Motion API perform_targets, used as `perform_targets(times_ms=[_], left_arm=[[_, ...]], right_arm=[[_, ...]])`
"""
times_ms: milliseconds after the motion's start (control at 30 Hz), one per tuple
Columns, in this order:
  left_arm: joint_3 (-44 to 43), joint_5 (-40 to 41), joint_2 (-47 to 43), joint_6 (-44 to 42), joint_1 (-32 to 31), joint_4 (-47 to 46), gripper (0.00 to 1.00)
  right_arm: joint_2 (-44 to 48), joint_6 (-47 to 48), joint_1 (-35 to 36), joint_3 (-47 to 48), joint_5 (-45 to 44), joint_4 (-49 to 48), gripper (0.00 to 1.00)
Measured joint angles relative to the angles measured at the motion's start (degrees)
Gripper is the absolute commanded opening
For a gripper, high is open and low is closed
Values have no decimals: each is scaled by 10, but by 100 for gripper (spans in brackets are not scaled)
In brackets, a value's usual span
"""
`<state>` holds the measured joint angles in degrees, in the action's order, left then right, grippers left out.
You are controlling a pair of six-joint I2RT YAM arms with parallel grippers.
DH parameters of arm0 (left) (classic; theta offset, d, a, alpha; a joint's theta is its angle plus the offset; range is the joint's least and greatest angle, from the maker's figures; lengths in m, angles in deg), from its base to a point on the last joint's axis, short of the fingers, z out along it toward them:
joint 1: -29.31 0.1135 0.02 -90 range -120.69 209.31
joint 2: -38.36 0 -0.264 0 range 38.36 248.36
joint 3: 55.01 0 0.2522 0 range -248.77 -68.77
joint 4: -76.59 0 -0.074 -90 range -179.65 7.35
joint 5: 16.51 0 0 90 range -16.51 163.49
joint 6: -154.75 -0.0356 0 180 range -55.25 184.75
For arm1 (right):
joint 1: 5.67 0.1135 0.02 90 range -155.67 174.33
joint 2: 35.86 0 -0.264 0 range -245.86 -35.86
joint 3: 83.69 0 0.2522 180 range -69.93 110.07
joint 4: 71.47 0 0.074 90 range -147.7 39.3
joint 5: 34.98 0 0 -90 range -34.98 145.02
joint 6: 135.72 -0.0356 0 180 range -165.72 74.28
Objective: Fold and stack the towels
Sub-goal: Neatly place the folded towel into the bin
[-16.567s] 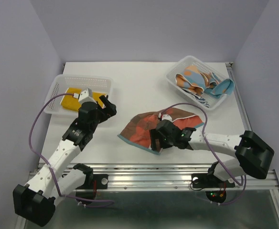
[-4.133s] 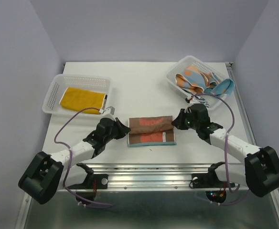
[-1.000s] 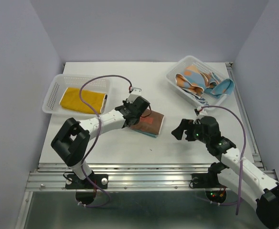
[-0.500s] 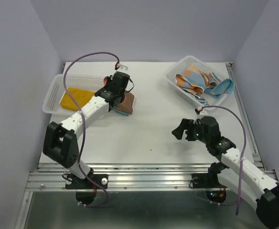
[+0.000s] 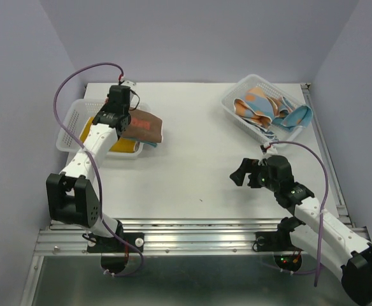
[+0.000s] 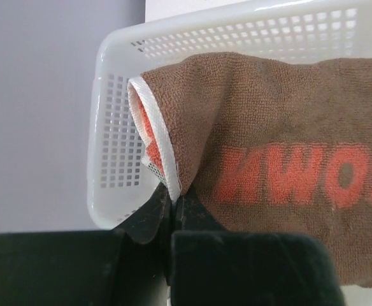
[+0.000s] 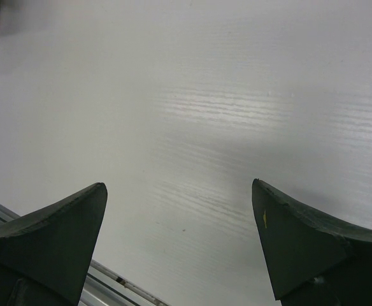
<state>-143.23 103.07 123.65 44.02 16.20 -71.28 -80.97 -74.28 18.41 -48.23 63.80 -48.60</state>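
Top external view: the left gripper (image 6: pixel 171 194), clamped on the folded brown towel (image 5: pixel 146 125), has carried it from mid-table to above the left basket (image 5: pixel 68 131) and the yellow towel (image 5: pixel 127 146). Releasing it should add it to the stack. The right gripper (image 5: pixel 241 173) hangs wide open, empty.

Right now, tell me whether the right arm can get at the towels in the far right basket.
Probably yes: the right gripper hangs open, nothing lies on the table between it and the basket, and the towels spill over its rim.
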Motion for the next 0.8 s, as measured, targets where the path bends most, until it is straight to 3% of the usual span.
perform_targets(times_ms=[167,433,800], left_arm=[[24,-36,0,-39,51,-26,0],[47,-87,12,-84,54,-57,0],[51,-73,110,-104,80,-79,0]], right_arm=[[0,0,0,0,-3,0,100],[-9,0,0,0,-9,2,100],[-14,0,0,0,-12,8,100]])
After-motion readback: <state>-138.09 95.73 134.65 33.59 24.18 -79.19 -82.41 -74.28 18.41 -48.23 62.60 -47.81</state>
